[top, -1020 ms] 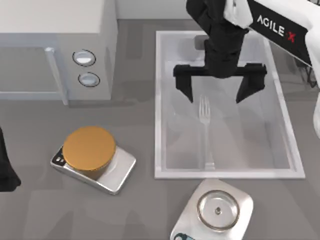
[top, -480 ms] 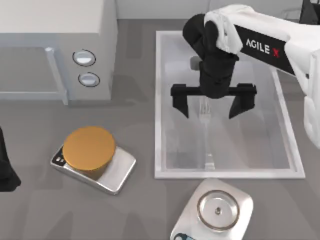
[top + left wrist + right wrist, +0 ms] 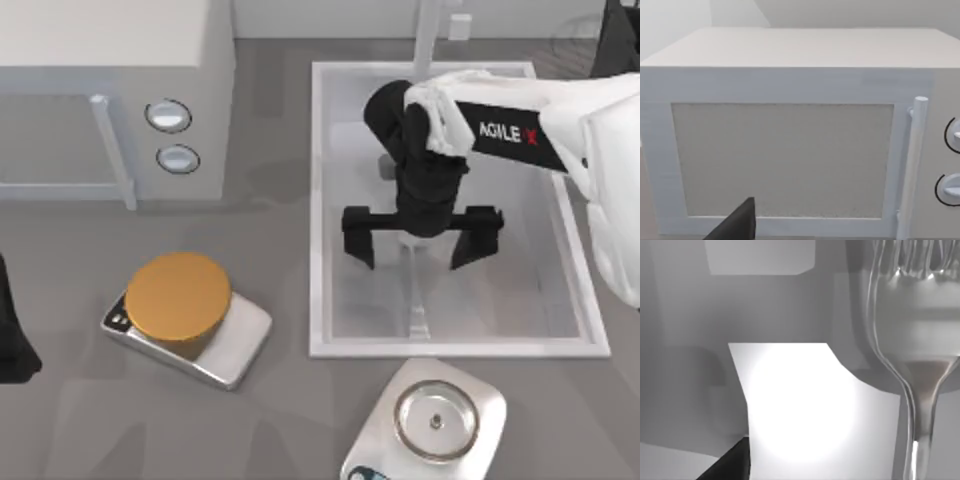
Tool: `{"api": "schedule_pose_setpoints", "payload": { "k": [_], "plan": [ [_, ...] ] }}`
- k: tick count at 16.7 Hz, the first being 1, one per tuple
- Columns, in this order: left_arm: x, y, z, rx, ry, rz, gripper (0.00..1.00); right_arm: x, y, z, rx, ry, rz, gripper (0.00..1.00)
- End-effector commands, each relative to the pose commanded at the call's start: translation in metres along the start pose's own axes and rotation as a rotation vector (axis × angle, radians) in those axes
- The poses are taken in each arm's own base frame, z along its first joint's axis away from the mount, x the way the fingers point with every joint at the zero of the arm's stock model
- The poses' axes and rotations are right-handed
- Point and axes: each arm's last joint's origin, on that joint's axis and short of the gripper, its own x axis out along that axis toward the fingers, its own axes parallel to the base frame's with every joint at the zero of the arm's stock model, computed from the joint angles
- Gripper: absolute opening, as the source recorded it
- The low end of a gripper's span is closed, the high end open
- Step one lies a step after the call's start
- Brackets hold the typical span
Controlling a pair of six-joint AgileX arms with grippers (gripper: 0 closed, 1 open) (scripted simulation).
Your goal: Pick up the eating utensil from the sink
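The eating utensil, a slim pale fork (image 3: 417, 300), lies lengthwise on the bottom of the white sink (image 3: 318, 200). Its handle points toward the table's front and its tines are hidden under my right gripper (image 3: 418, 248). That gripper hangs low inside the sink, open, with one dark finger on each side of the fork's tine end. In the right wrist view the fork's head and neck (image 3: 912, 340) loom very close. My left arm (image 3: 10, 335) is parked at the table's left edge.
A white microwave (image 3: 110, 90) with two round knobs stands at the back left. A silver scale carrying an orange disc (image 3: 180, 300) sits front left of the sink. Another scale with a metal ring dish (image 3: 435, 420) sits just in front of the sink.
My right gripper has moved toward the table's front and down into the sink, so it now covers the fork's tines. It has stayed open. The fork has not moved.
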Motion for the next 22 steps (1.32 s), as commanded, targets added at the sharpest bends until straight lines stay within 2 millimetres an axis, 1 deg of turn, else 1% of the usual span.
{"api": "schedule_pose_setpoints", "payload": {
  "k": [2,15,16,22],
  "plan": [
    [0.0000,0.0000,0.0000,0.000,0.000,0.000,1.00,0.0000,0.0000,0.0000,0.000,0.000,0.000,1.00],
    [0.0000,0.0000,0.0000,0.000,0.000,0.000,1.00,0.0000,0.0000,0.0000,0.000,0.000,0.000,0.02],
    [0.0000,0.0000,0.0000,0.000,0.000,0.000,1.00,0.0000,0.0000,0.0000,0.000,0.000,0.000,0.00],
    [0.0000,0.0000,0.0000,0.000,0.000,0.000,1.00,0.0000,0.0000,0.0000,0.000,0.000,0.000,0.00]
  ]
}}
